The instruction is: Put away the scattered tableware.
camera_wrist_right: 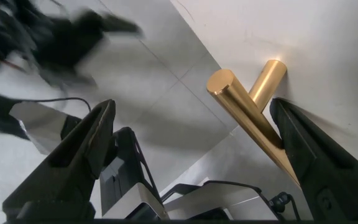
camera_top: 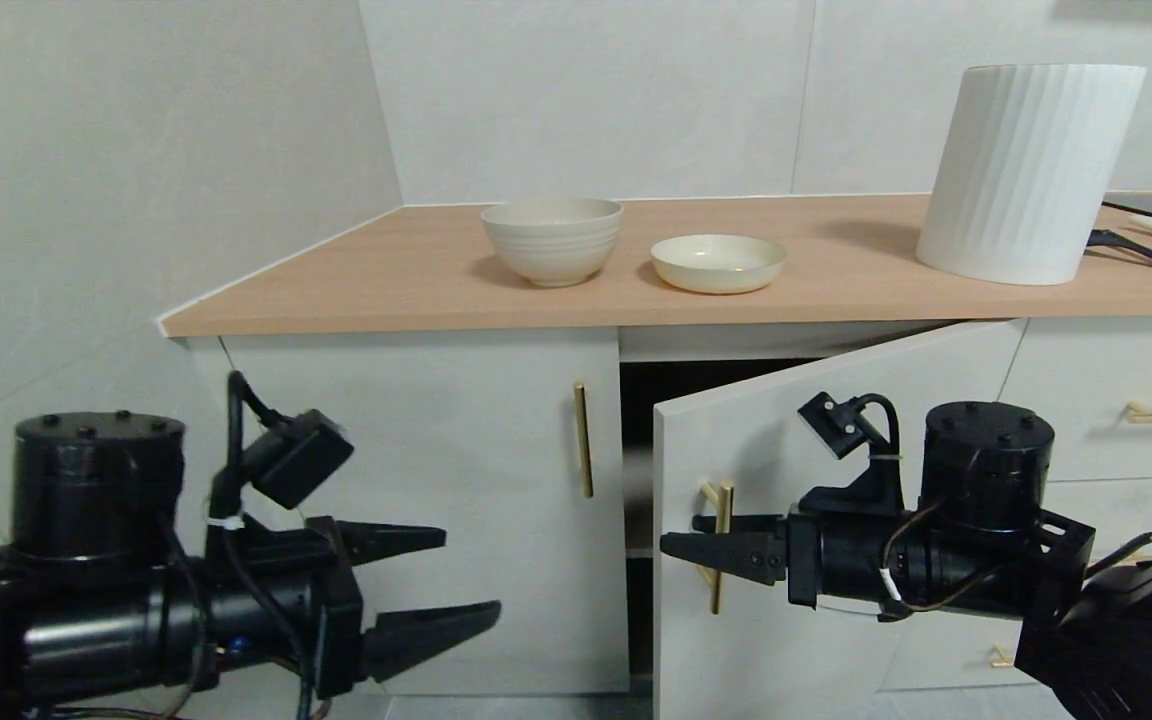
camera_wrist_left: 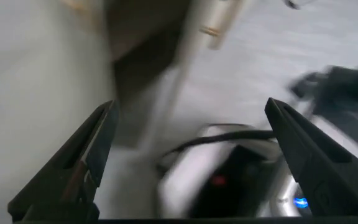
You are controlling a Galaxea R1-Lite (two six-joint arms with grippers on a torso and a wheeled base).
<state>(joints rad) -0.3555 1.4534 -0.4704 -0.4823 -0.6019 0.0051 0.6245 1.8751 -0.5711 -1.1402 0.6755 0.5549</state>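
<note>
A wood-topped desk (camera_top: 416, 275) runs into a tiled corner, with white cabinets below. On the desk to the right stands a tall ribbed white cylinder (camera_top: 1028, 170), and a few dark utensils (camera_top: 1151, 245) lie just past it at the edge of my head view. Below, the left cabinet door (camera_top: 436, 480) is shut, its gold handle (camera_top: 584, 440) upright. The right cabinet door (camera_top: 816, 520) hangs ajar, leaving a dark gap between the two.

The tableware sits on the desk: a ribbed bowl (camera_top: 552, 240) and, just beside it on the right, a shallow dish (camera_top: 718, 262). They are close but apart, both upright.

Both tools are well below the desk top, in front of the cabinet doors. My left tool (camera_top: 471, 573) hangs before the shut door, fingers spread wide with nothing in them. My right tool (camera_top: 681, 535) is at the ajar door's gold handle (camera_wrist_right: 247, 115). Its fingers are wide apart with the bar between them, close to one finger (camera_wrist_right: 309, 162); I cannot tell whether it touches.
</note>
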